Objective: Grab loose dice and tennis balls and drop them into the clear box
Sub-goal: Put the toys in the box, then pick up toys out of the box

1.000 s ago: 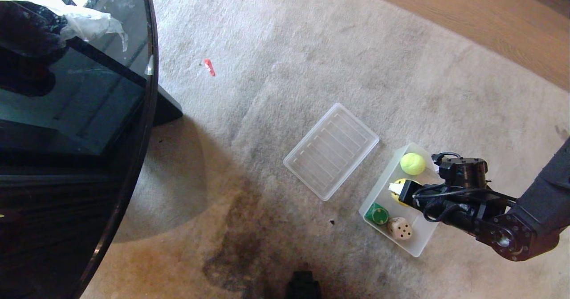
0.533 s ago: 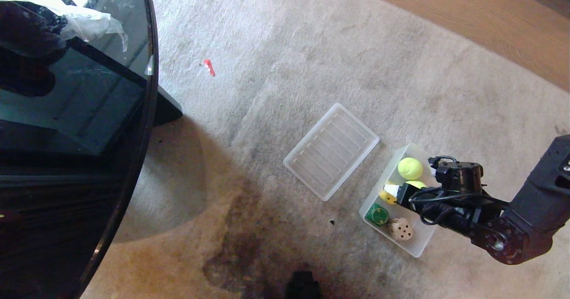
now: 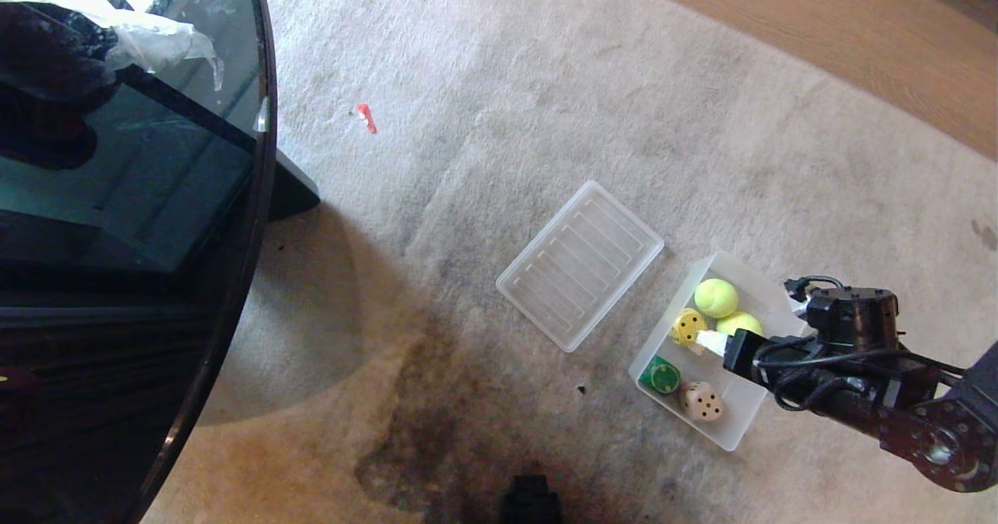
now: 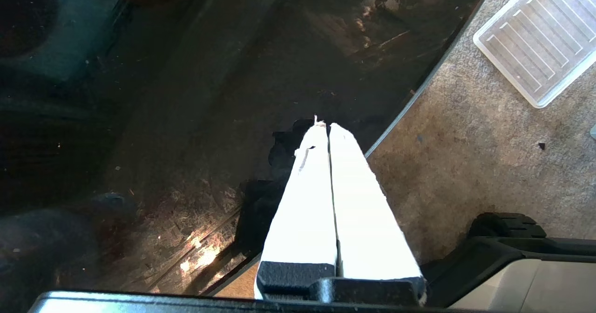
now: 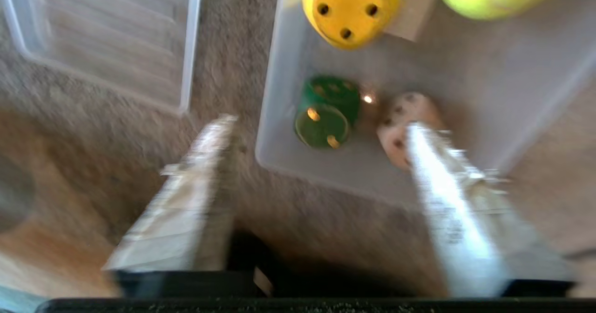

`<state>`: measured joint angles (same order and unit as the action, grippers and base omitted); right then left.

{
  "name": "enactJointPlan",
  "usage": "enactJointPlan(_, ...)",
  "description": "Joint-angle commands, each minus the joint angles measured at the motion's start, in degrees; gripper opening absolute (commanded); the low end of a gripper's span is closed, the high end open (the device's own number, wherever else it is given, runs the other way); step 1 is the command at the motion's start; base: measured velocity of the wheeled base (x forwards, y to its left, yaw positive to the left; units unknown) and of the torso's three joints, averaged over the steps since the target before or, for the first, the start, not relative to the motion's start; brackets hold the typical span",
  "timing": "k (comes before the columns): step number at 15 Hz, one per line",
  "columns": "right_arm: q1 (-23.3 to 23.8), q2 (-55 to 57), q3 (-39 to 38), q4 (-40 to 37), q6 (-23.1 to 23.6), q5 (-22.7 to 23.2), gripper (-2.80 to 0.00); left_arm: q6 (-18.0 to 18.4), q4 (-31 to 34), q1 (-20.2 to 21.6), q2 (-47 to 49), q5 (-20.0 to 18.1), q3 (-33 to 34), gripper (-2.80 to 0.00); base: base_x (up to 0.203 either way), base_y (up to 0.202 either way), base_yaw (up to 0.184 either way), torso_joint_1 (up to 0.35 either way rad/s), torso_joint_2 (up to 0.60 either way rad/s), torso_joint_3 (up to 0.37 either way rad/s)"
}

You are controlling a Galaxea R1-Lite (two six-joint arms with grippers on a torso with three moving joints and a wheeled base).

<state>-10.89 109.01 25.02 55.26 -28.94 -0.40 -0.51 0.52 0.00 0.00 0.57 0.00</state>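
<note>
A: Where are the toys?

B: In the clear box [image 3: 744,426], lower right of the frame. From the left: green die [image 3: 660,374], yellow die [image 3: 689,326], tan die [image 3: 701,401], two tennis balls [image 3: 716,298].

A: And the end effectors?

B: The right end effector [image 5: 321,131] hangs over the box, fingers spread, holding nothing. The left end effector [image 4: 328,133] is pressed together, over the dark desk [image 4: 163,94].

Ribbed lid [image 3: 579,265] on beige carpet [image 3: 507,79]; dark glass table [image 3: 117,196] leftward.
</note>
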Motion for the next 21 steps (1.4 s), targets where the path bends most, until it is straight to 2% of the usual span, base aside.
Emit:
enactJointPlan(1, 0.5, -10.99, -2.88, -2.56, 0.86, 0.14, -2.8, -0.02, 0.0, 0.0, 0.0, 0.04, 0.0, -2.8, 0.0, 0.0, 0.0, 0.0, 0.0, 0.0)
enactJointPlan(5, 1.05, -16.71, -5.81, -7.4, 3.46, -0.06, -2.8, -0.02, 0.0, 0.0, 0.0, 0.04, 0.0, -2.8, 0.0, 0.0, 0.0, 0.0, 0.0, 0.0)
enactJointPlan(8, 1.03, -29.08, -7.41, -22.12, 10.33, -2.7, -2.8, -0.02, 0.0, 0.0, 0.0, 0.04, 0.0, -2.8, 0.0, 0.0, 0.0, 0.0, 0.0, 0.0)
enactJointPlan(13, 3.65, -73.31, -11.1, -52.07, 19.73, -5.72, -2.8, -0.02, 0.0, 0.0, 0.0, 0.04, 0.0, -2.8, 0.0, 0.0, 0.0, 0.0, 0.0, 0.0)
enactJointPlan(16, 7.12, -86.66, -14.39, -68.69, 24.87, -4.91, -2.8, -0.02, 0.0, 0.0, 0.0, 0.04, 0.0, -2.8, 0.0, 0.0, 0.0, 0.0, 0.0, 0.0)
enactJointPlan(19, 10.11, -101.31, -18.12, -69.21, 28.6, -2.02, -2.8, -0.02, 0.0, 0.0, 0.0, 0.04, 0.0, -2.8, 0.0, 0.0, 0.0, 0.0, 0.0, 0.0)
enactJointPlan(21, 11.22, -104.79, -19.66, -69.23, 30.67, -0.49, -2.8, -0.02, 0.0, 0.0, 0.08, 0.04, 0.0, -2.8, 0.0, 0.0, 0.0, 0.0, 0.0, 0.0)
